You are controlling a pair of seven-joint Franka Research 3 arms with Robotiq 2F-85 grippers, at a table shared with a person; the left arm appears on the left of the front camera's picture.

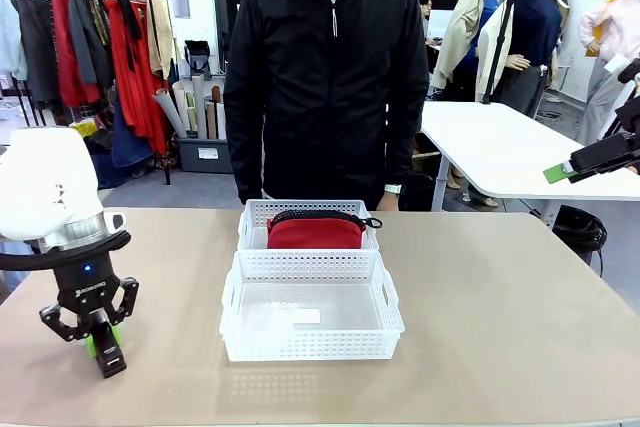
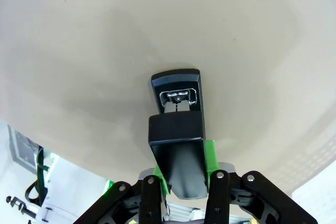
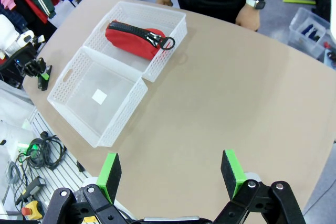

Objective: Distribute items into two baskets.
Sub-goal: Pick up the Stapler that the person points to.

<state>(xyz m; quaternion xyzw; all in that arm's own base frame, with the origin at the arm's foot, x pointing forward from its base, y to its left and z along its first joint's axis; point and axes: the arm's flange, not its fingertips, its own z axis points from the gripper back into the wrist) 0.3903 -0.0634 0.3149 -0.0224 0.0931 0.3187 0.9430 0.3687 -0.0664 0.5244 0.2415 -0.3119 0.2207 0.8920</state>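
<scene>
Two white mesh baskets sit end to end in the middle of the table. The far basket [image 1: 256, 213] [image 3: 143, 7] holds the red zip pouch [image 1: 313, 232] [image 3: 133, 39]. In the near basket [image 1: 310, 343] [image 3: 122, 118] there is just a small white label. My left gripper [image 1: 98, 343] [image 2: 184, 169] is shut on the black stapler [image 1: 109, 358] [image 2: 177, 124] at the table's front left, left of the near basket. The stapler hangs low over the tabletop, pointing down. My right gripper [image 1: 578, 167] [image 3: 170, 174] is open and empty, high over the table's right side.
A person in a black jacket [image 1: 325, 67] stands at the far edge behind the baskets, hands [image 3: 247, 17] at the table edge. Bare tan tabletop [image 1: 500, 327] spreads right of the baskets. Cables and gear [image 3: 37, 153] lie below the table's near edge.
</scene>
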